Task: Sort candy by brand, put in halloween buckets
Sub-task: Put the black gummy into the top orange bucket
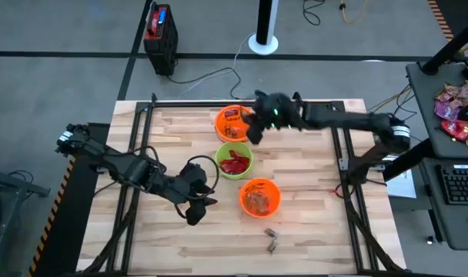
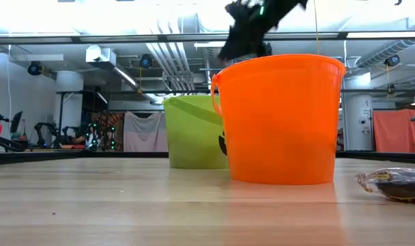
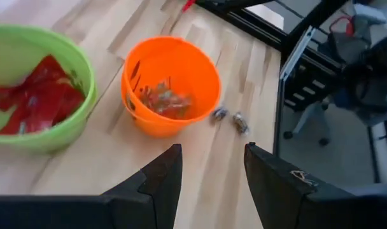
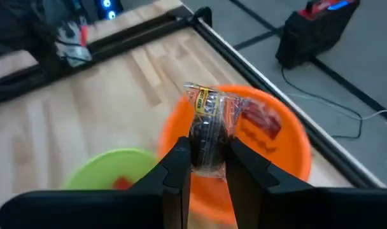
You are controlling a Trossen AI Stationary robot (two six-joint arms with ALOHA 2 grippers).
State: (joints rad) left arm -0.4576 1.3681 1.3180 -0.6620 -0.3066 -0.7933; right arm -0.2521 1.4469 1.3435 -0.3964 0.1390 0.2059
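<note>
Three buckets stand in a row on the table: a far orange bucket [image 1: 232, 123] holding a red packet, a green bucket [image 1: 235, 161] with red packets, and a near orange bucket [image 1: 260, 197] with brownish candies. My right gripper [image 1: 255, 131] hovers over the far orange bucket [image 4: 270, 146], shut on a dark candy in a clear wrapper [image 4: 206, 124]. My left gripper [image 1: 197, 211] is open above the table, left of the near orange bucket [image 3: 171, 86]. Two loose wrapped candies [image 1: 272, 239] lie on the wood nearer the table's near edge. My right gripper pinches the dark wrapped candy between its two fingers [image 4: 177, 165], on the wrapper's lower part [image 4: 205, 156]. The yellow-printed end [image 4: 203, 95] sticks out past the fingertips. The candy is lifted clear, above the far orange bucket's rim.
Black frame rails [image 1: 342, 154] run along the table's left, right and far sides. The low view shows the near orange bucket [image 2: 279, 119], the green bucket [image 2: 194, 133] behind it and one loose candy [image 2: 395, 183]. Bare wood lies toward the near edge.
</note>
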